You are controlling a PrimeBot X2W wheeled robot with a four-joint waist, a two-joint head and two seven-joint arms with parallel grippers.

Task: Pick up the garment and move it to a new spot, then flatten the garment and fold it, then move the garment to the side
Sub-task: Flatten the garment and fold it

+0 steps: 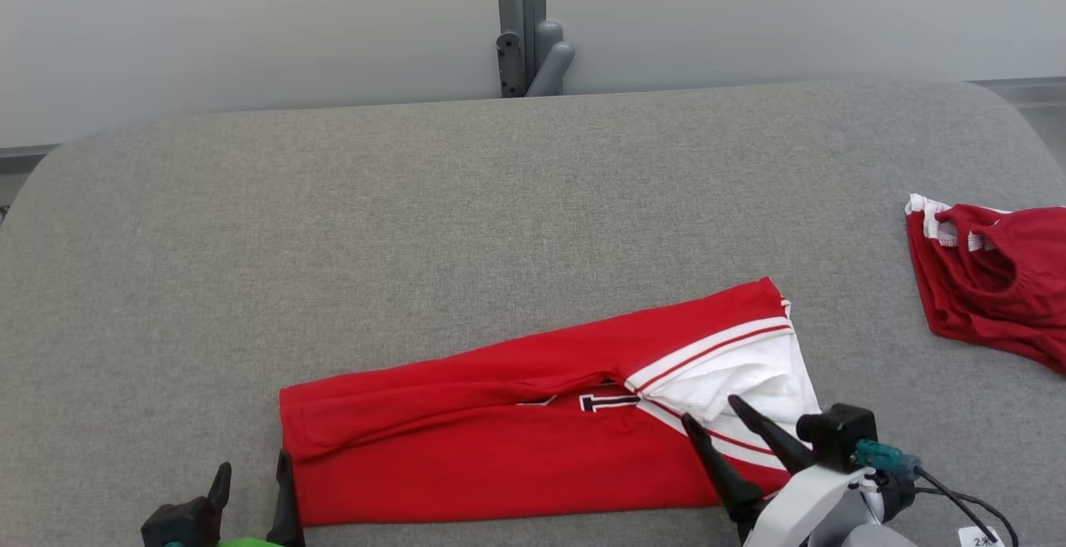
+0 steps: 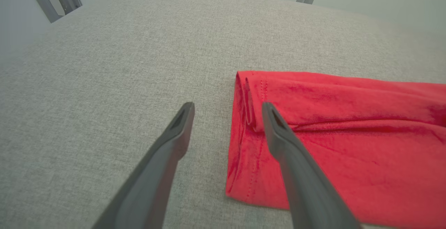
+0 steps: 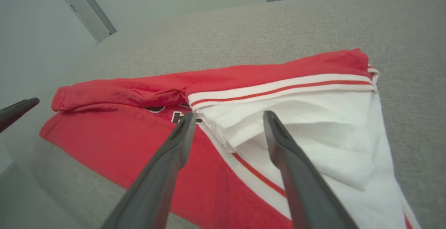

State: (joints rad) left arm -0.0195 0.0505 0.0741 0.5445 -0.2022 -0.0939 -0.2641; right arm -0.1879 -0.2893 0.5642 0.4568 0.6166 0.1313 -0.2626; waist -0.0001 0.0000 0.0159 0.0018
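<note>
The garment (image 1: 533,426) is a red top with a white, red-striped end, lying folded lengthwise near the front of the grey table. Its red end (image 2: 334,131) reaches left and its white end (image 3: 313,131) reaches right. My left gripper (image 1: 254,472) stands open just off the red end, one finger over the cloth edge, gripping nothing (image 2: 228,107). Over the white end my right gripper (image 1: 714,415) is open too, with nothing between its fingers (image 3: 228,117).
A second, darker red garment (image 1: 995,280) lies crumpled at the table's right edge. The grey fabric table (image 1: 466,222) stretches wide behind the folded top. A grey post (image 1: 523,22) stands against the wall beyond the far edge.
</note>
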